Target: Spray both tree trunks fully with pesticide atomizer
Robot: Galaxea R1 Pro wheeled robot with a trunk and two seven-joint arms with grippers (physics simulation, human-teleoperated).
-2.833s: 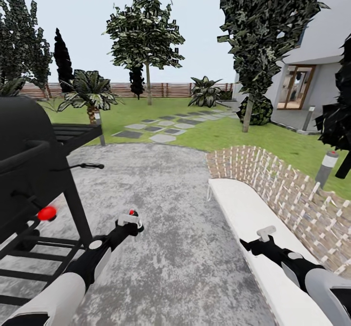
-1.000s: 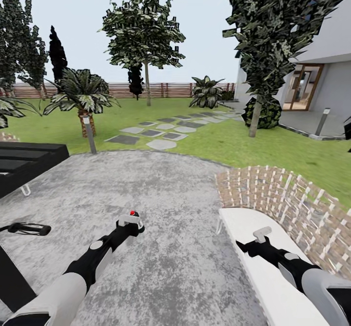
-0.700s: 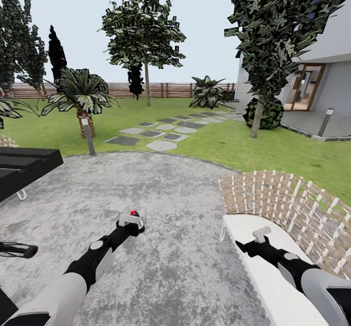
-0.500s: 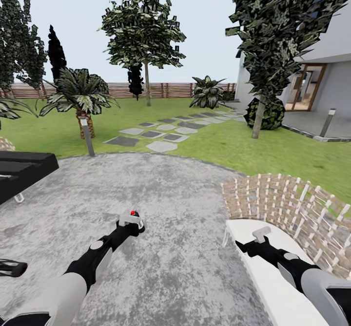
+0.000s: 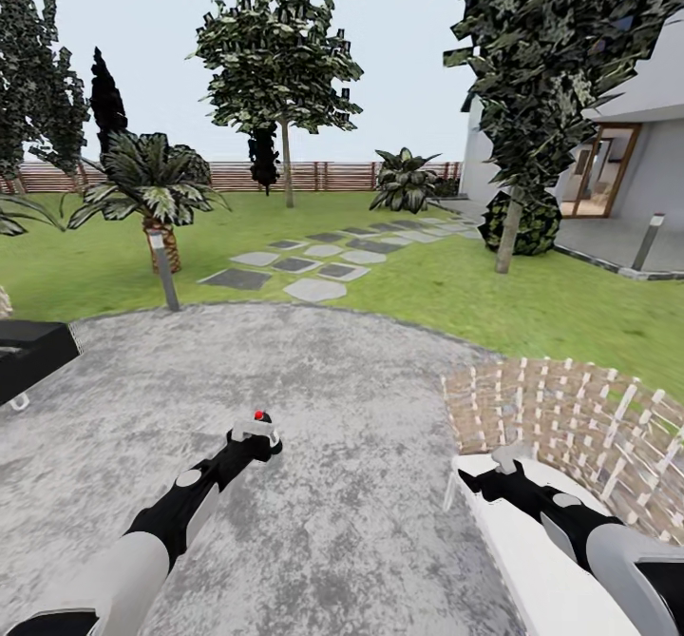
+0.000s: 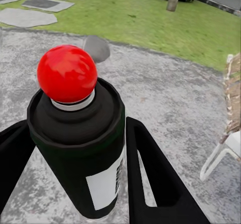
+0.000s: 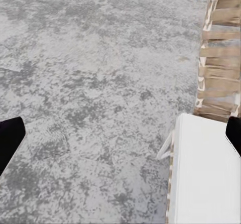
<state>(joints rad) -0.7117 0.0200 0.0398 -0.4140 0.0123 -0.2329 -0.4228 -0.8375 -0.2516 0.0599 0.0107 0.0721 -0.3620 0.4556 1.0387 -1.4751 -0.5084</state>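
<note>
pickup done: left tool [image 6: 75, 184] shut on dark red-capped pesticide atomizer [image 6: 75, 133]; right tool [image 7: 120, 128] wide open, empty. both mottled grey-brown tree trunks [image 5: 509, 237] far, unsprayed.

Black pesticide atomizer [image 6: 83, 153] with red top; mottled grey paving [image 5: 323, 379].
</note>
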